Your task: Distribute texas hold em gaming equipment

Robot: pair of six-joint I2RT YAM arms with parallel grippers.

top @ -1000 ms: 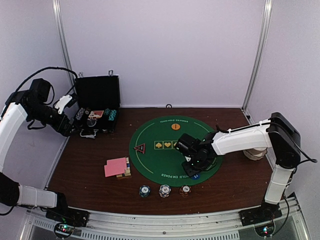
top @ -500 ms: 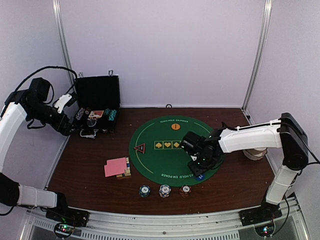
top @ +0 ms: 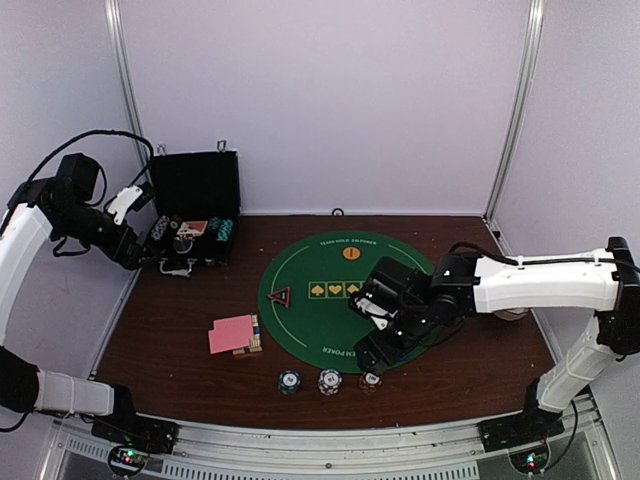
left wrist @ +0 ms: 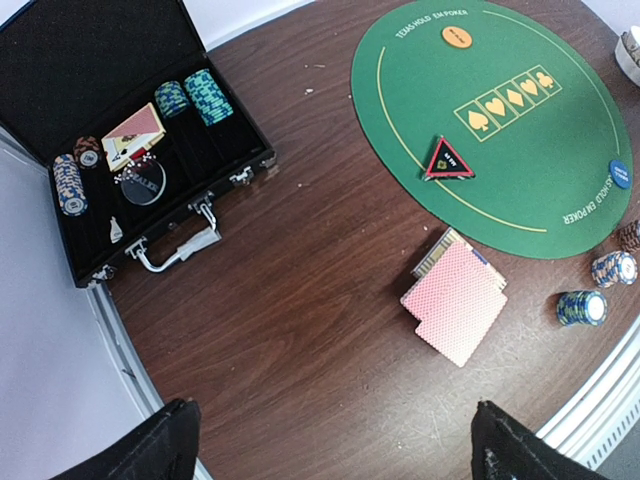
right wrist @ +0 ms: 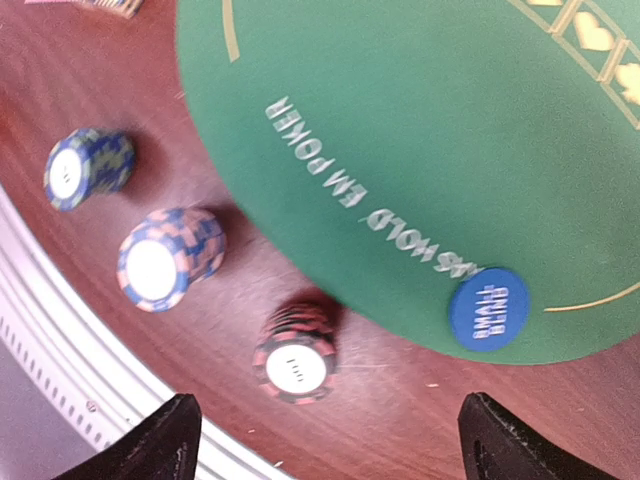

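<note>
**Top external.** The left arm reaches toward the table's [top: 170, 330] far-left corner, beside the open black case [top: 195, 195]. The right gripper [top: 372, 358] hangs low over the near rim of the green mat [top: 310, 320], just beyond the rightmost of three chip stacks [top: 329, 381] lined along the table's near edge. The orange disc [top: 351, 254] sits at the mat's far rim and the triangular marker [top: 279, 296] at its left rim. The pink-backed cards [top: 231, 333] lie left of the mat, overlapping a small card box [top: 254, 338].

**Left wrist.** The left gripper [left wrist: 340, 455] has its fingers spread wide with nothing between them, high above the table's left edge. The case holds chip rows and a few cards. The blue disc [left wrist: 620, 173] lies on the mat's near-right rim.

**Right wrist.** The right gripper's fingers stand wide apart and hold nothing. Below them the red-black stack stands on bare wood. The blue disc lies flat just inside the mat's edge, apart from that stack. The other two stacks sit further left.
</note>
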